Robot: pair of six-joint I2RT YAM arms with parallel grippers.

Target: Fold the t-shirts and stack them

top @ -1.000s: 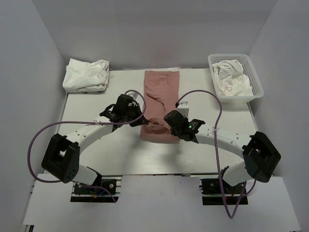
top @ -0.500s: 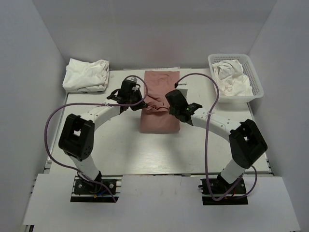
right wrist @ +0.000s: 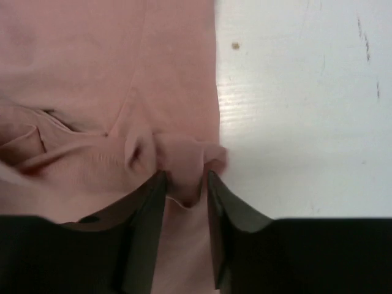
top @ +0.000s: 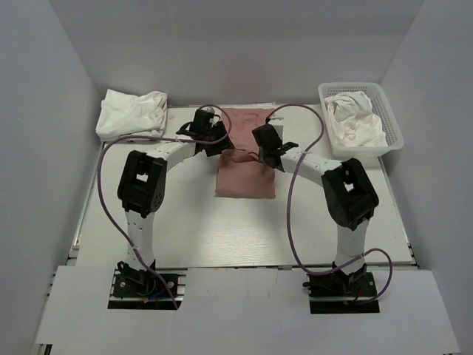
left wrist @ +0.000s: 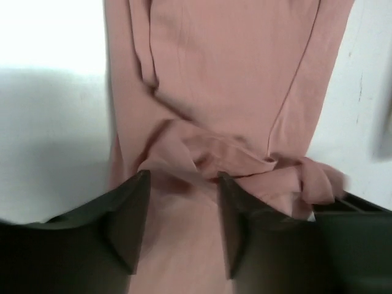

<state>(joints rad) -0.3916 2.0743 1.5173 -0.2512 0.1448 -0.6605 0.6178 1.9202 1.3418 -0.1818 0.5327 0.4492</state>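
The right fingers [right wrist: 147,208] are partly open, letting go of a puckered fold of the pink t-shirt [top: 246,177] at the shirt's 3 o'clock edge. A small bulge of cloth pokes down between the two tips, and bare white worktop [top: 222,229] lies just beyond that edge. The left fingers [left wrist: 131,214] stand a little further apart. A bunched ridge of the same shirt sits right at their tips, but from the wrist view I cannot tell whether they are actually clamping it or only resting against it.

From above, both arms reach in towards 12 o'clock and meet over the middle of the worktop. The left fingers are at the shirt's 9 o'clock edge and the right fingers at its 3 o'clock edge. The pink t-shirt lies as a narrow strip running from 12 to 6 o'clock. A rumpled crease crosses it between the two sets of fingers, and a smooth, flat rectangle lies on the 6 o'clock side of that crease.

A crumpled white t-shirt [top: 131,115] sits in the corner at about 10 o'clock, well apart from the pink one. At about 2 o'clock a white plastic basket [top: 394,140] holds more white cloth [top: 353,118], loosely heaped. Purple cables [top: 292,214] loop along both arms.
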